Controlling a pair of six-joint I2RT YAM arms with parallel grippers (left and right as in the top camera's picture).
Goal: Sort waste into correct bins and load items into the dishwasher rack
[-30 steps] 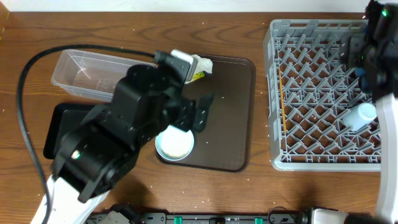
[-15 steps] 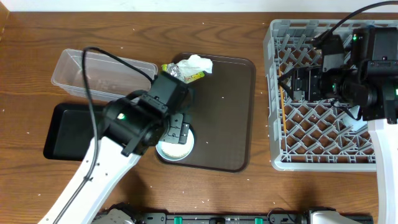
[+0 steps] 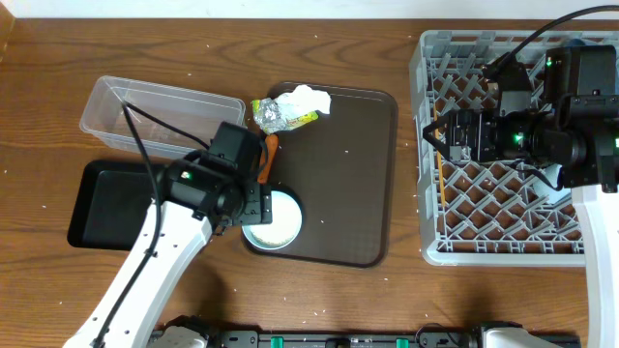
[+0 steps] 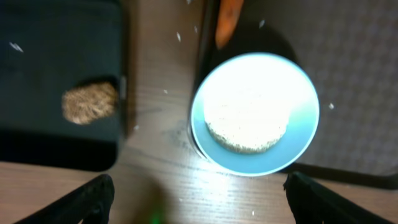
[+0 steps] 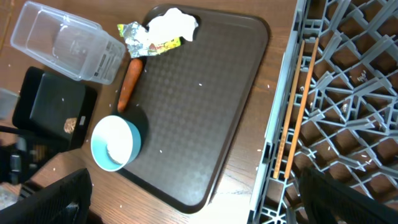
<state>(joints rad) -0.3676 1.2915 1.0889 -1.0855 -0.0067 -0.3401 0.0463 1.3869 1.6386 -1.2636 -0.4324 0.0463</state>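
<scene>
The white bowl (image 3: 273, 219), pale blue outside, holds rice and sits at the brown serving tray's front left corner; it also shows in the left wrist view (image 4: 255, 112) and the right wrist view (image 5: 115, 143). My left gripper (image 4: 199, 199) is open and empty just above it. The carrot (image 3: 268, 155), foil wrapper (image 3: 276, 116) and tissue (image 3: 305, 99) lie on the serving tray's left and back. The brown lump (image 4: 90, 102) lies in the black tray (image 3: 106, 203). The clear tub (image 3: 145, 116) stands behind it. My right gripper (image 5: 205, 199) is open and empty over the grey rack (image 3: 513, 155). A pale cup in the rack shows partly from under my right arm.
The brown serving tray (image 3: 338, 174) fills the table's middle. Two thin orange-brown sticks (image 5: 295, 106) lie along the rack's left side. Loose white rice grains are scattered on the wooden table and the serving tray. The right arm's body covers the rack's back right.
My left arm has drawn back to the left and lower, uncovering the carrot and wrapper. My right arm has swung left over the rack.
</scene>
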